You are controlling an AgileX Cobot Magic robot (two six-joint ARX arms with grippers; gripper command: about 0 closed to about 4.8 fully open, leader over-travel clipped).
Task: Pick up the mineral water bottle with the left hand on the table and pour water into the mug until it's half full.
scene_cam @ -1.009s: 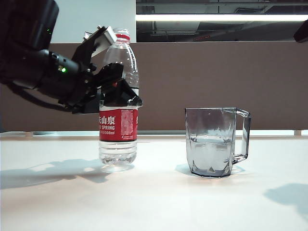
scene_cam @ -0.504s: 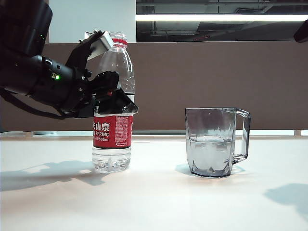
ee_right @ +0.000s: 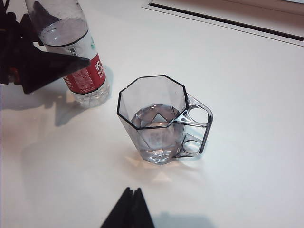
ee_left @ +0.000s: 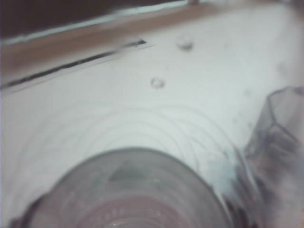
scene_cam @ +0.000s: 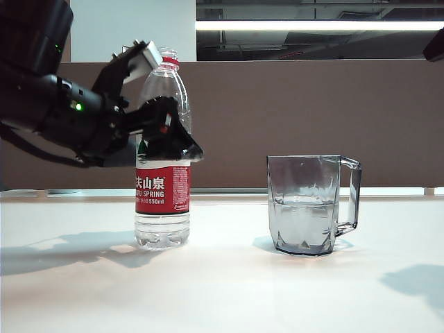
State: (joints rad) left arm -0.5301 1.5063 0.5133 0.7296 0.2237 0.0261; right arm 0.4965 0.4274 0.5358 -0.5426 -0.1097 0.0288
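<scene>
Remote station, pouring trial: the mineral water bottle stood upright on the white table, well apart from the mug, which stood on the far side of it from the left arm. The mug held water to what I judged was about half its height.

The left gripper sat at the bottle's upper half. The pale wrist camera was up beside the neck and a finger crossed in front, over the label's upper part. The 2 jaws stood on either side of the bottle, but they were open and did not press it. The right gripper waited above the table near the mug, its tips together and holding nothing.

I judged the bottle to be light, thin-walled and easily dented, with no cap visible, so a hard squeeze could push water out. The labelled waist looked like the firmest and least slippery place to hold it. The glass mug looked rigid, heavier and breakable.

The left wrist view was badly blurred, showing only the bottle's shoulder and a corner of the mug, with no fingers visible. The label and the front finger made the bottle's water level hard to judge. The right arm was cut off in the exterior view.
</scene>
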